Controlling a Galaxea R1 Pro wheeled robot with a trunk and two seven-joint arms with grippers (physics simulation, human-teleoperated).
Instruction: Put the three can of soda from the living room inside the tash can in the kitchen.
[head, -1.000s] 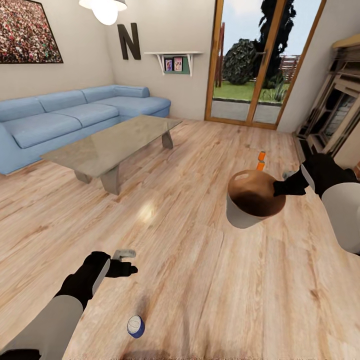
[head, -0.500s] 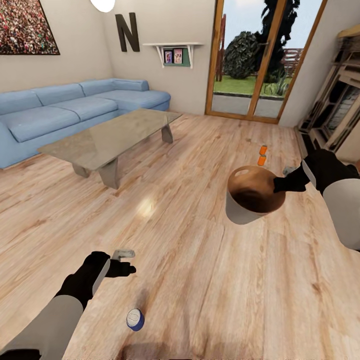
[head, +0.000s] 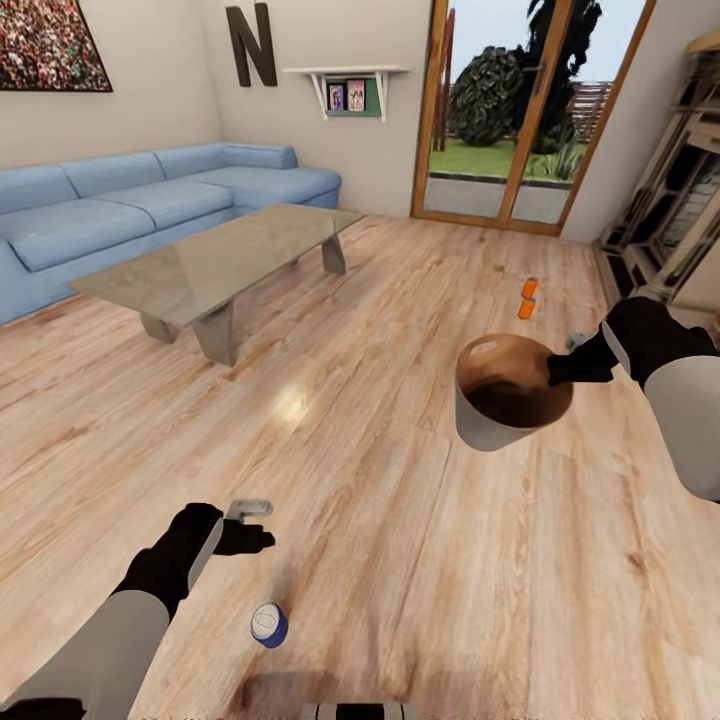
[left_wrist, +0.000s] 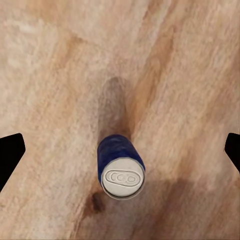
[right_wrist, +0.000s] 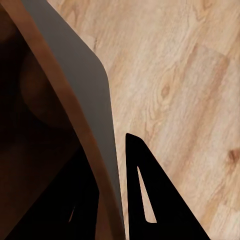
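The blue can (head: 269, 625) stands upright on the wood floor (head: 400, 560) at about seven o'clock in the head view, just below the left claw (head: 252, 522). The left wrist view adds what the head view cannot: the grey lid of that can (left_wrist: 122, 178) seen from straight above, its shadow stretching away over the boards, and the two dark fingertips (left_wrist: 10, 155) at the far edges of the picture, spread wide and well clear of the can, so this claw is empty. The two orange cans (head: 527, 298) stand side by side on the floor at about two o'clock, between the bin and the glazed doors (head: 500, 110). The tash can (head: 510, 393) hangs above the floor at three o'clock, tilted, its coppery inside facing the camera; the right claw (head: 562, 368) grips its rim. The right wrist view shows that grip close up, one dark finger (right_wrist: 147, 195) outside the grey wall (right_wrist: 85, 85) and the other inside, closed on it. Further out lie the glass tabletop (head: 215, 265) and the blue sofa (head: 150, 205) at ten o'clock. Against half a second ago the whole view has shifted: the orange cans and the sofa sit a little higher in the picture and so does the blue can, while both claws show in nearly the same places.
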